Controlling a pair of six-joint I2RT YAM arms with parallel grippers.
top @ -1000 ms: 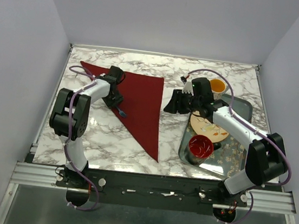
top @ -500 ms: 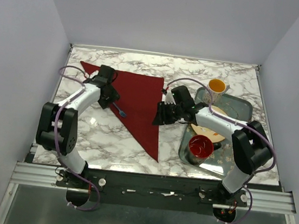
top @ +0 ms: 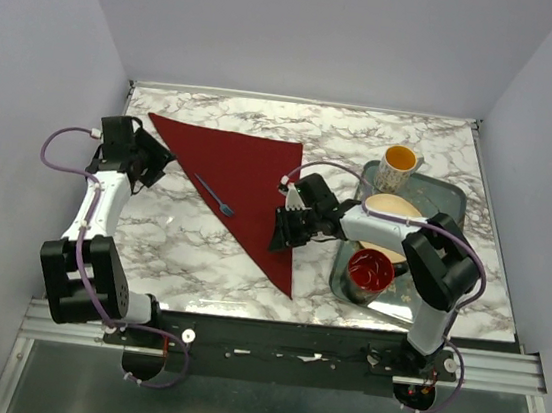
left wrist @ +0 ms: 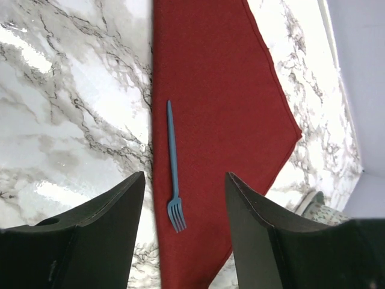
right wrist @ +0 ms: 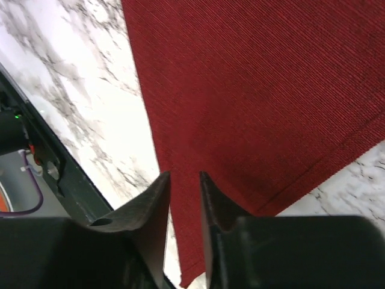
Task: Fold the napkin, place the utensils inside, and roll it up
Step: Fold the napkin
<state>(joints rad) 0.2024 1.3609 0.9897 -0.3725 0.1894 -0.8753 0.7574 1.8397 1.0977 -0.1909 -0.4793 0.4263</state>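
Folding looks finished: the napkin (top: pixel 258 189) lies flat on the marble tabletop (top: pixel 200 248) as a maroon triangle, with one long edge at the far side and its point toward the arms' bases. The blue fork (top: pixel 215 196) rests on the cloth just inside the slanted left edge, lying roughly along it. So the utensil step appears done and the roll not yet begun.

The left gripper (top: pixel 151 161) sits beside the napkin's far-left corner. Its fingers are spread wide and hold nothing, and its wrist view looks down the length of the fork. The right gripper (top: pixel 288 230) hovers over the right edge of the napkin, near the tray (top: pixel 448 202) that carries the two mugs. Its fingers (right wrist: pixel 150 205) stand only a slim gap apart, with bare cloth showing between them and nothing pinched.

Rolling probably calls for a low pinch on one edge of the cloth. The cloth would then be turned over the fork without dragging the fold open or nudging the fork off the edge
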